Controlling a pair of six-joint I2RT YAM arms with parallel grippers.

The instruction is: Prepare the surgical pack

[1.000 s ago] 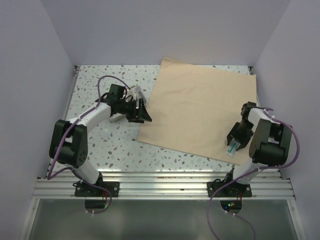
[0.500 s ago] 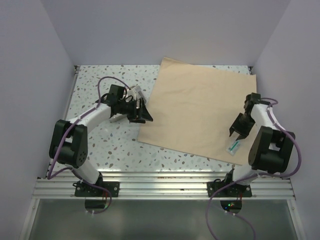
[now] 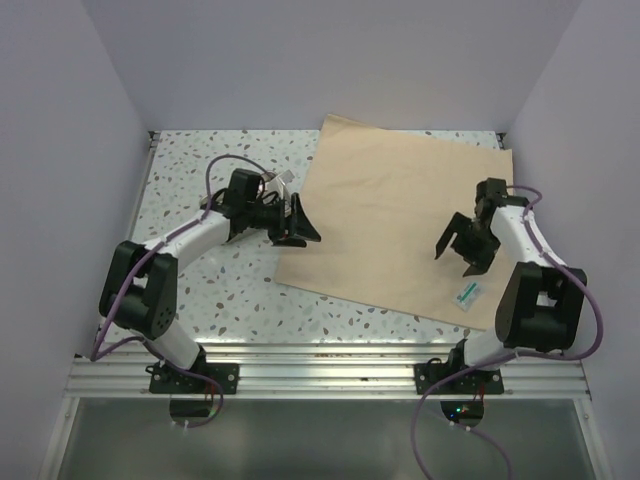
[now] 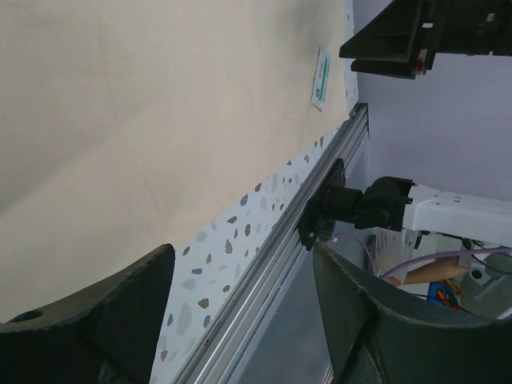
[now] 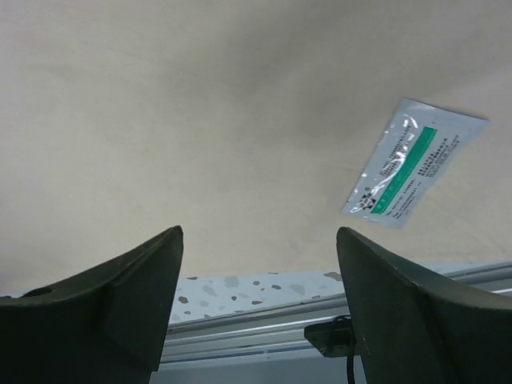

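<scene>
**Right claw [image 3: 456,258] spread wide and empty over the wrap sheet [image 3: 390,210], with a sealed packet [image 3: 467,293] just on its near side.**

The tan sheet lies flat and unfolded on the speckled table [image 3: 200,290], turned slightly askew. The packet rests on the sheet close to its near-right corner. Its long axis runs diagonally from near left to far right, and it sits between the right claw and that arm's own base. The left claw [image 3: 298,232], also wide and holding nothing, hangs at the sheet's left edge, well apart from the packet. The right arm is plainly nearer if the packet needs shifting, and the left looks better placed for the near-left corner.
</scene>
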